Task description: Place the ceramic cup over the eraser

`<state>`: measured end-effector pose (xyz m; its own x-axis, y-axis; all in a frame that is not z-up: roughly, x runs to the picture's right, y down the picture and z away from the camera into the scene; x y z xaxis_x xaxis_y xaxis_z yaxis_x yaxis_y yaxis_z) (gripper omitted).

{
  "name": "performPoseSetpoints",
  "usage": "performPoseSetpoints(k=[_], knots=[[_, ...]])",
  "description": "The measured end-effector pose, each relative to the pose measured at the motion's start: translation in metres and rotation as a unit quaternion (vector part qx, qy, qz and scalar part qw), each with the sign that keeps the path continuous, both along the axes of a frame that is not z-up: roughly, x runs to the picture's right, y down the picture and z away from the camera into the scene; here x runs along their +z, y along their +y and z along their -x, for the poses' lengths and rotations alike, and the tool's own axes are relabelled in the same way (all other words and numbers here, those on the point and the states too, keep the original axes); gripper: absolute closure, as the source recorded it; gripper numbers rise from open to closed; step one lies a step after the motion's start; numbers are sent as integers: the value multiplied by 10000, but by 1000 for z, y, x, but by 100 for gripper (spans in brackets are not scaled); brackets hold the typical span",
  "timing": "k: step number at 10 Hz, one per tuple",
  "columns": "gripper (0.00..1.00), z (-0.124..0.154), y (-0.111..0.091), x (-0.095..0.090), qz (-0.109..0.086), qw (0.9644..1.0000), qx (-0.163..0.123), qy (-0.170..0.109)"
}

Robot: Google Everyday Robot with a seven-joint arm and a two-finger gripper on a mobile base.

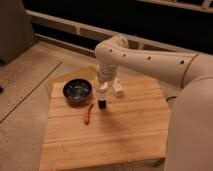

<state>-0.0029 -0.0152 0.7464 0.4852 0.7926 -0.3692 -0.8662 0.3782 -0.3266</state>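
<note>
1. Wooden table [115, 135] is standing on a speckled floor [25, 80], dark railing behind.
2. On it are sitting 1 black bowl [76, 91], 1 red chili [88, 113], 1 white bottle-like object [118, 89].
3. 1 gripper [103, 90] is hanging over the table's middle, clamping 1 ceramic cup [102, 91] directly above 1 eraser [103, 104].

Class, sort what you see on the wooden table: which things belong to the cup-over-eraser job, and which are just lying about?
Belong to the job:
ceramic cup, at the claw
eraser, directly below the cup

Just lying about:
black bowl
red chili
white bottle-like object
</note>
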Motion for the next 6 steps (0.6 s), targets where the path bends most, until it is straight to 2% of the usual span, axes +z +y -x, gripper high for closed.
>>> performPoseSetpoints(k=[4,6], knots=[[100,-2,13,12,150,9998,-49,108],[100,0,17,24,179,9998,-69,90]])
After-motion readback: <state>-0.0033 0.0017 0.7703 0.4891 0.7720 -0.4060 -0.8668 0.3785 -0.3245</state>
